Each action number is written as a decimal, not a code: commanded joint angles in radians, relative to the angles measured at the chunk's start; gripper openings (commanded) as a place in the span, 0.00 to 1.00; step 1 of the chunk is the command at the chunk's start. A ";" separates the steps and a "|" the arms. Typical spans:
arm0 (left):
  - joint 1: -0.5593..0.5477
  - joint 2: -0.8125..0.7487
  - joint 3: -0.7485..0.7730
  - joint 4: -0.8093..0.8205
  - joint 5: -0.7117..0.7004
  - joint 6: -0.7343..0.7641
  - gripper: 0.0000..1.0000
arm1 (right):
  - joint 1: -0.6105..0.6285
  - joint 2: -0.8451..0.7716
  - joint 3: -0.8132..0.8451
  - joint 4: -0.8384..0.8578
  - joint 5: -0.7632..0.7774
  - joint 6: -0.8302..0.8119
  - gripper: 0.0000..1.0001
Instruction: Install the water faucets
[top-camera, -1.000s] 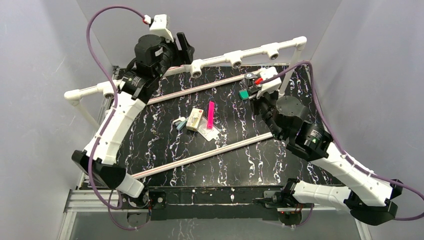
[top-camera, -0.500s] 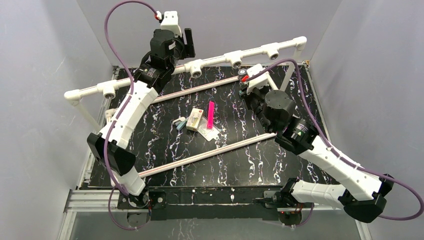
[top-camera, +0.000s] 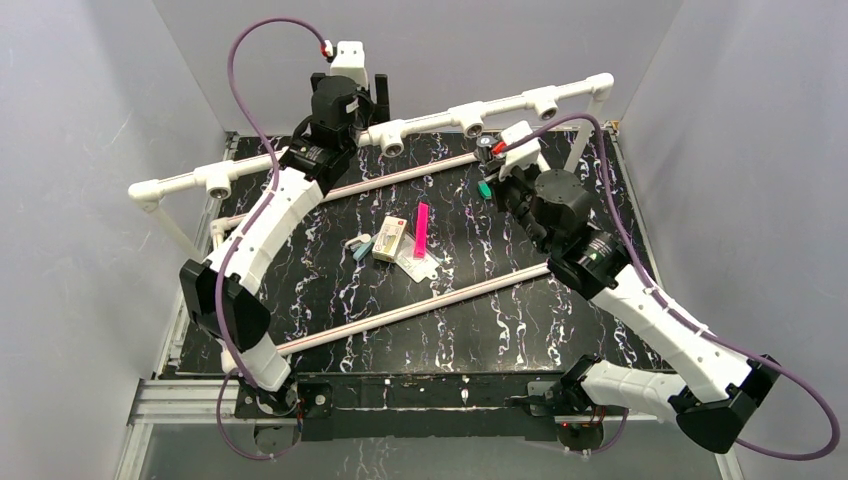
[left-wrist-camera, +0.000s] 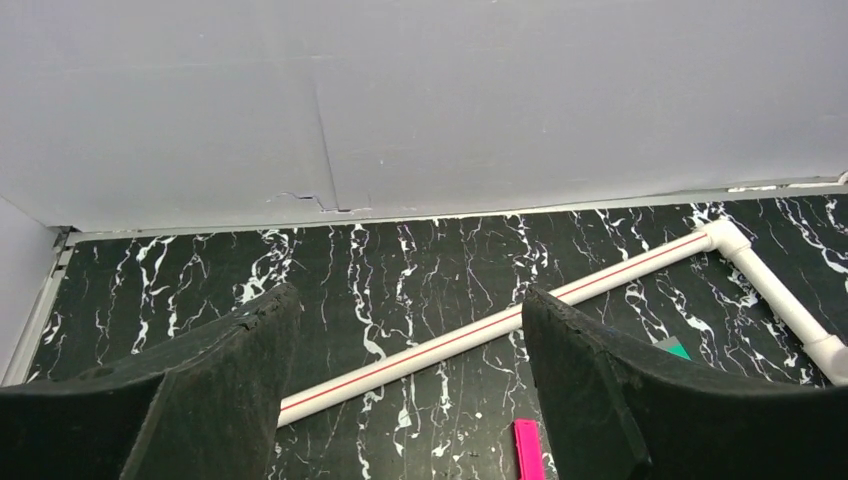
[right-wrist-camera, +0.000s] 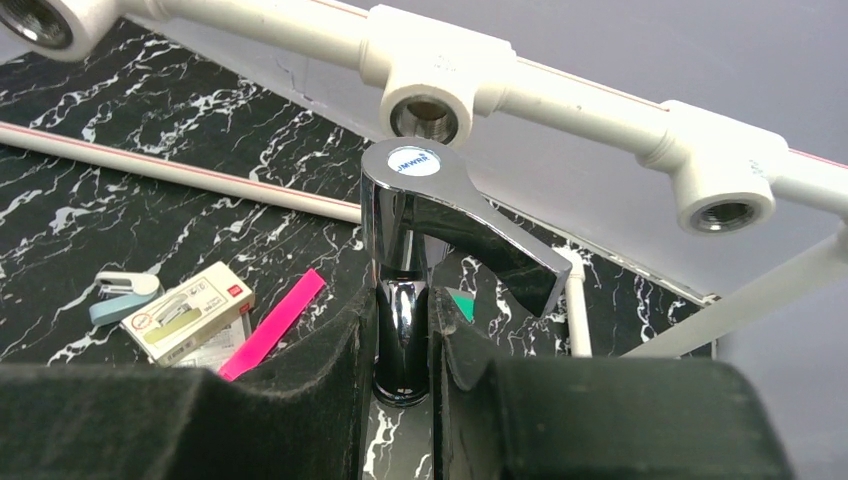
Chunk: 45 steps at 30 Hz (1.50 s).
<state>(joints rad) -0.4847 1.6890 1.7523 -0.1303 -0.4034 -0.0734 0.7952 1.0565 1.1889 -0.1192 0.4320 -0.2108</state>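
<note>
The left gripper (left-wrist-camera: 410, 300) has its 2 black jaws standing wide apart. Beyond them a white pipe (left-wrist-camera: 450, 345) with a red stripe lies diagonally on the black marbled surface (left-wrist-camera: 150, 270). A pink strip (left-wrist-camera: 527, 450) and a green piece (left-wrist-camera: 672, 348) lie near it.

faucet (right-wrist-camera: 412, 190) base hidden within right gripper (right-wrist-camera: 402, 335), green piece (right-wrist-camera: 462, 303) half-covered

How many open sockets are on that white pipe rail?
4 sockets show on the white pipe rail: one near its left end, one just right of the left arm, one mid-rail, one near its right end. The left arm may hide another.
</note>
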 joint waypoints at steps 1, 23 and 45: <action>-0.004 -0.065 -0.064 -0.002 -0.037 0.027 0.79 | -0.023 -0.004 -0.017 0.141 -0.074 0.030 0.01; -0.004 -0.082 -0.162 0.004 -0.060 0.034 0.79 | -0.033 -0.068 -0.263 0.612 -0.012 0.029 0.01; -0.004 -0.086 -0.167 0.000 -0.058 0.035 0.79 | -0.033 0.002 -0.254 0.668 0.019 0.014 0.01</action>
<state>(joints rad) -0.4801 1.6062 1.6287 -0.0288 -0.4648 -0.0406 0.7658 1.0542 0.9310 0.4492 0.4355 -0.1871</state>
